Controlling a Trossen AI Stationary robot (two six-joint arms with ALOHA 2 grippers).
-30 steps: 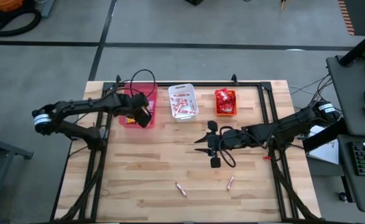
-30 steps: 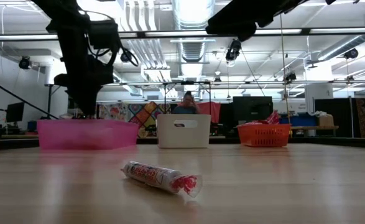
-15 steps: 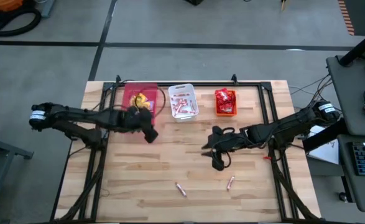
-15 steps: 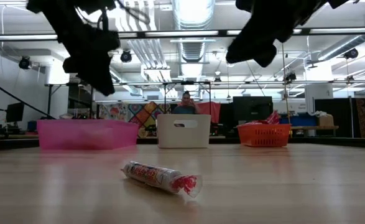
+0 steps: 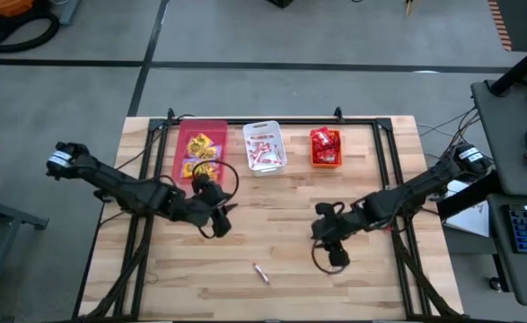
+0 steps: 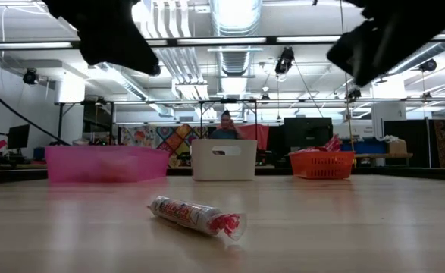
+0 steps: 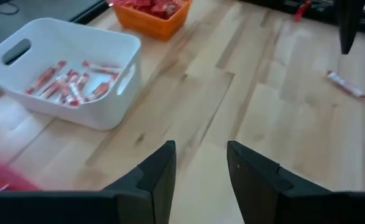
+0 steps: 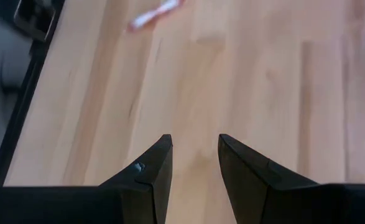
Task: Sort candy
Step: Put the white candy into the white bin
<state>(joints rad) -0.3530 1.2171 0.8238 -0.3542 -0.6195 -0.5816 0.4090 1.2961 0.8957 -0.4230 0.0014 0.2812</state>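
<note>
Stick candy [image 5: 260,274] lies on bench [image 5: 353,287], well front of white bin [image 5: 264,146]. Light, crinkly, slippery wrapper; pinch mid-body. Left claw [image 5: 220,222] and right claw [image 5: 333,254] part-open, empty.

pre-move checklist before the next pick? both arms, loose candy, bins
1. Left gripper open, nothing between its fingers: ok.
2. Right gripper open, nothing between its fingers: ok.
3. Loose stick lies free on the table, apart from both arms: ok.
4. Right gripper lined up on a target: a stick ahead lies beyond its fingers and off to one side: not ok.
5. Whether that stick is the one seen from above: yes.
6. White bin holds sticks only, and its top is unobstructed: ok.
</note>
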